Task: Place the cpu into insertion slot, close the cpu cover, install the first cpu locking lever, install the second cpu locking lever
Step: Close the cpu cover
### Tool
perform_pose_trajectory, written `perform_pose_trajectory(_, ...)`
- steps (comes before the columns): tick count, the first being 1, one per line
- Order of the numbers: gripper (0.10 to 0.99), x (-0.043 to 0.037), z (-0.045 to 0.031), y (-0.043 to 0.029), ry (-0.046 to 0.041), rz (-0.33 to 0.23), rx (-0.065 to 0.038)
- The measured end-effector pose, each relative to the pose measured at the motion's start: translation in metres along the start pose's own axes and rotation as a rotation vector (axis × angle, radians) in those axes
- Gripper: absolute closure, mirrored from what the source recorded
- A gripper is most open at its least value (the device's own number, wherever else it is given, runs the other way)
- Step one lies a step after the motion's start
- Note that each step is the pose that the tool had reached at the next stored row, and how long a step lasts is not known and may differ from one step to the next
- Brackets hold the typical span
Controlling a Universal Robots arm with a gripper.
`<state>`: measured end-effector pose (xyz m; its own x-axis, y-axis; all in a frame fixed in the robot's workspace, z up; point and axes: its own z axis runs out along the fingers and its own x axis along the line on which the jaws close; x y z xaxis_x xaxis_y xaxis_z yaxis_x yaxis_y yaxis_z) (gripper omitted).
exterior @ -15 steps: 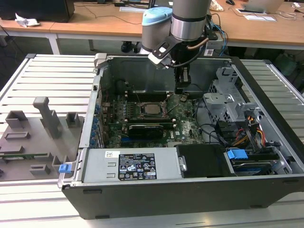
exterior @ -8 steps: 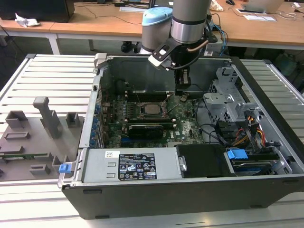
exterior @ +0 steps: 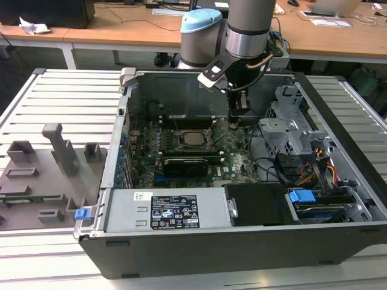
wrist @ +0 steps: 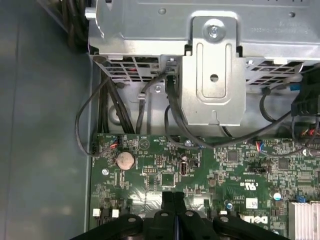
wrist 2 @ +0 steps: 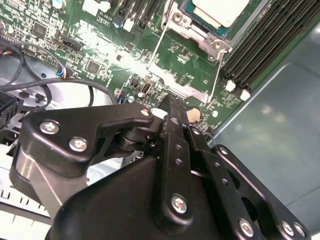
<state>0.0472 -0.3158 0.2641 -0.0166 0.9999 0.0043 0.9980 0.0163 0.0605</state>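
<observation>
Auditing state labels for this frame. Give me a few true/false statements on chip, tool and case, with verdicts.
1. The chip sits in its socket, silver top up. True.
2. The tool is gripping the chip. False: its fingers are shut on nothing, near the socket.
3. A coin battery sits on the green board. True.
4. The computer case has its side panel on. False: it lies open, with the board exposed.
</observation>
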Motion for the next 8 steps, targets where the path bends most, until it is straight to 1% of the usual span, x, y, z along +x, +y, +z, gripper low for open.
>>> perform_pose_trajectory(2, 0.980, 0.0000, 0.0028, 0.0031, 0.0001, 0.000, 0.006)
perform_pose_trajectory(3, 0.980, 0.0000, 0.0040, 0.0035, 0.0001, 0.000, 0.006)
perform_pose_trajectory(6, 0.980, 0.0000, 0.0092, 0.0031, 0.0001, 0.000, 0.006)
perform_pose_trajectory(8, 0.980, 0.0000, 0.0112, 0.0004, 0.0001, -0.001, 0.007)
